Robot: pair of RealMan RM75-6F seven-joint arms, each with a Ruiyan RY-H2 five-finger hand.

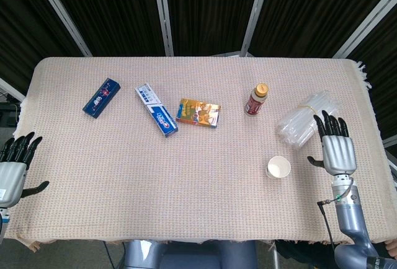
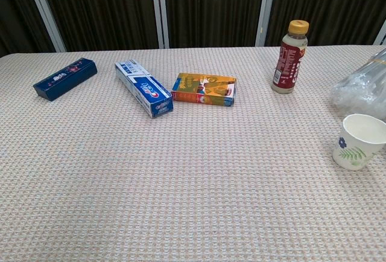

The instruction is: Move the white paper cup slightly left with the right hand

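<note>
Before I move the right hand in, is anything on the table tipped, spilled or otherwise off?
Nothing stands out. The white paper cup stands upright and looks empty, the bottle is upright with its cap on, and the three boxes lie flat. The right hand is open beside the cup, not touching it; the clear plastic bundle lies just behind.

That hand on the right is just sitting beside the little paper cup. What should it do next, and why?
Probably slide the right hand left toward the white paper cup with the green leaf print. The hand holds nothing, its fingers are spread, and a gap of bare cloth separates it from the upright cup.
</note>
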